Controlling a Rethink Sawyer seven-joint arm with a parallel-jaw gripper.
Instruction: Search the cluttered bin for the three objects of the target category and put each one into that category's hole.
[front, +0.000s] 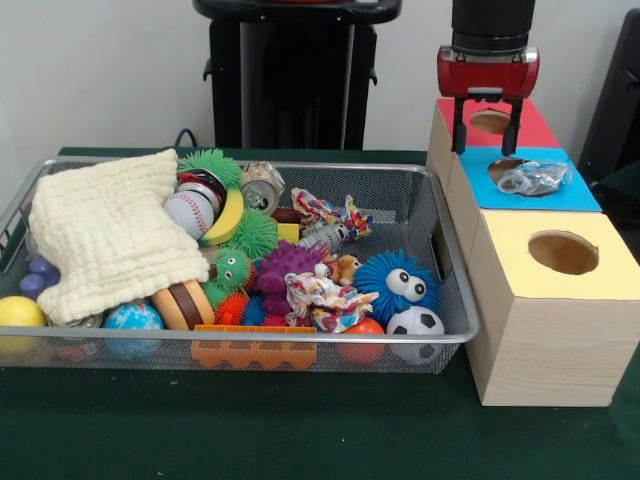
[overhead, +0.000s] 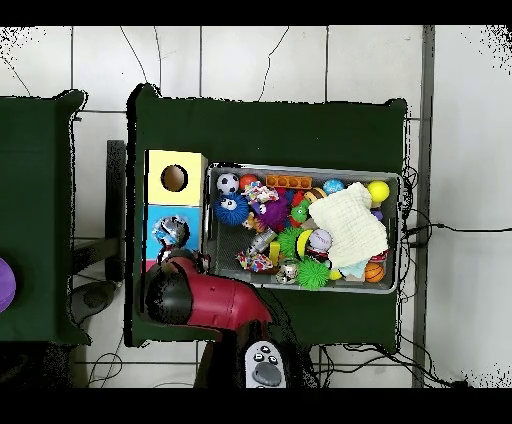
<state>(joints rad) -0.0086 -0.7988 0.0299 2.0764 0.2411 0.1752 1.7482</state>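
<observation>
Overall, 3 boxes, 1 bin, 1 tool

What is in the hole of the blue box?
A crumpled clear plastic item sits in the blue box, partly sticking out. Whatever lies deeper inside is hidden. The open gripper hovers just behind.

In the front view the wire bin lies at nine o'clock of a row of three boxes running toward twelve. A cloth lies on the toys at the bin's nine o'clock end. A crumpled wrapper sits in the middle box's hole, the gripper just above, toward twelve
</observation>
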